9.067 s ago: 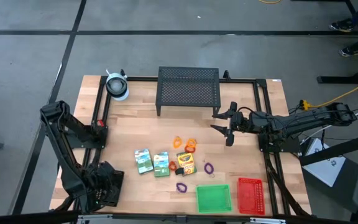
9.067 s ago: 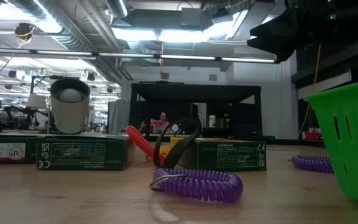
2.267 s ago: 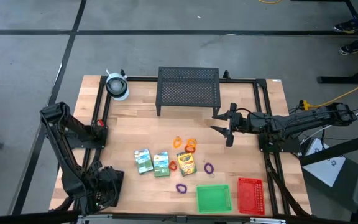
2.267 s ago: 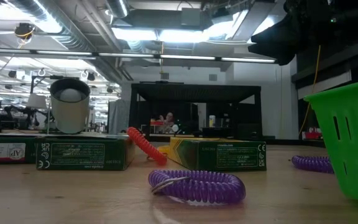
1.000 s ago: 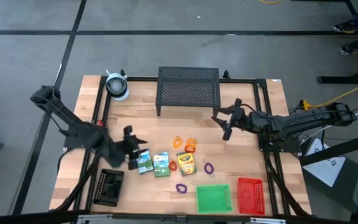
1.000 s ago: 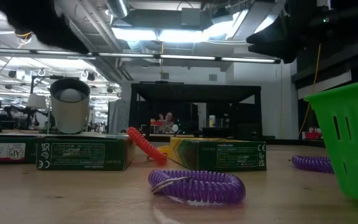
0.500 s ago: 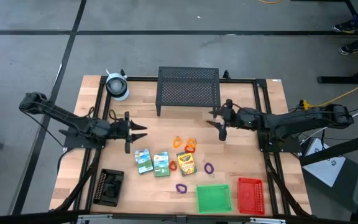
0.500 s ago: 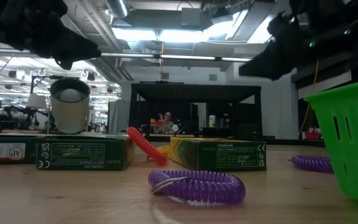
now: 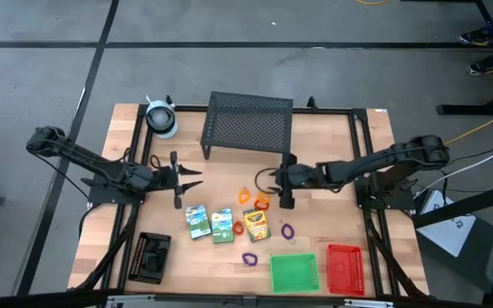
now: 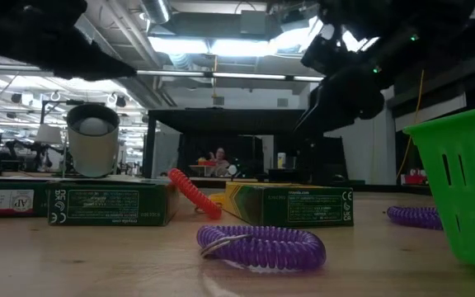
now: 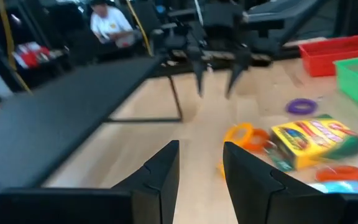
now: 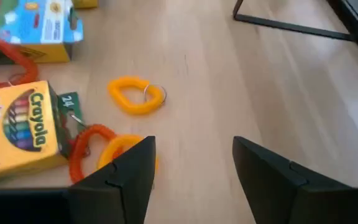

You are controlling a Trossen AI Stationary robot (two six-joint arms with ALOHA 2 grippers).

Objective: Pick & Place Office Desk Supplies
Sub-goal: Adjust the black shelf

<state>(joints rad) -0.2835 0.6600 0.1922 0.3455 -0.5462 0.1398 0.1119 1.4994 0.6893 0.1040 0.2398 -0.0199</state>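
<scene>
you had a black item sorted already; the green tray [image 9: 294, 272] and red tray [image 9: 345, 269] sat empty, boxes and loops loose on the worktop [image 9: 332, 154]; the left tool [image 9: 188, 180] and right tool [image 9: 284, 181] both hovered parted, holding nothing

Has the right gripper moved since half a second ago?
Yes. In the high view the right gripper has swung away from the table's right rail, toward the middle, and now hangs open beside the orange loops.

left gripper [image 9: 188, 180], right gripper [image 9: 283, 186], jaws parted
</scene>
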